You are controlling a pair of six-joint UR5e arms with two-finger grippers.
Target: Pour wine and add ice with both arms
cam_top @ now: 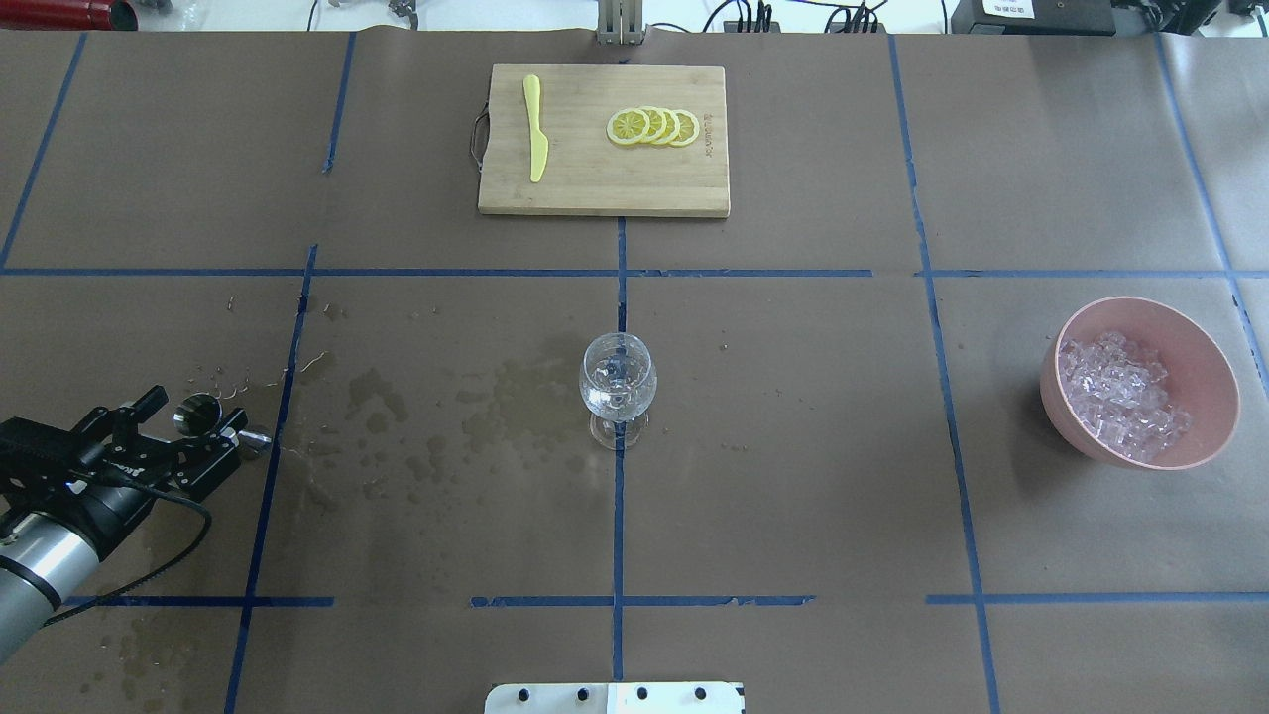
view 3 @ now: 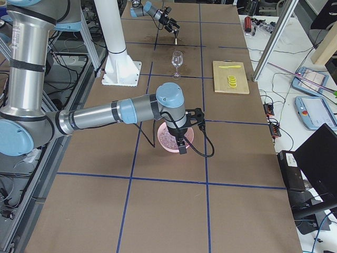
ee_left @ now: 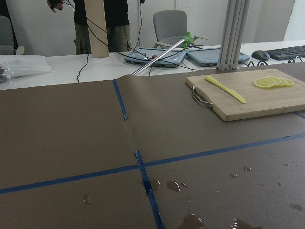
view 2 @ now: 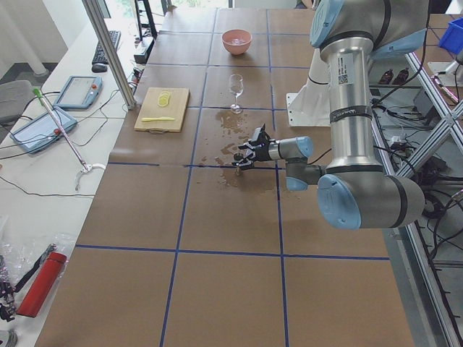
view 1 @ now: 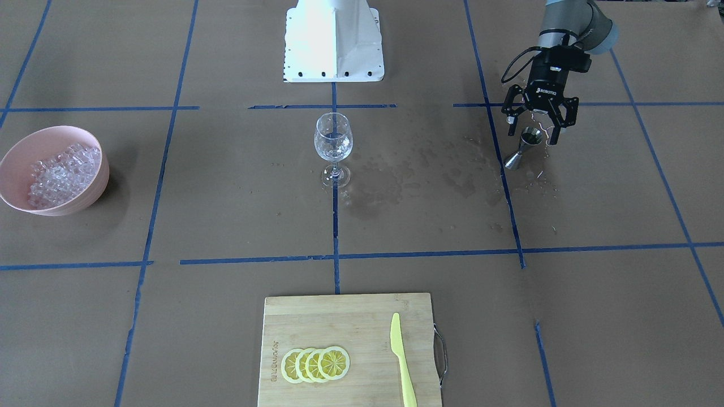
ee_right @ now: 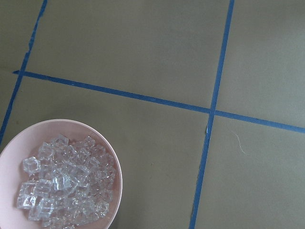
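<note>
From across the desk, the left claw (view 1: 531, 133) hangs spread around the upper cup of a steel jigger (view 1: 517, 157), toward the desk's left edge (I cannot tell whether a finger touches it). The wine glass (view 1: 333, 140) stands mid-desk. The ice (view 1: 59, 172) is heaped in a pink bowl (view 1: 97, 189) by the right edge.

From overhead, wet patches (cam_top: 516, 397) lie between jigger and glass, and the claw shows the same spread.

From the right end, the right claw (view 3: 181, 141) hangs above the bowl, spread. Its wrist view shows ice and bare desk below.

The pouring step seems in hand. Next, the left claw should pinch the jigger squarely and carry it level to the glass. The right claw must descend into the heap for a cube.
</note>
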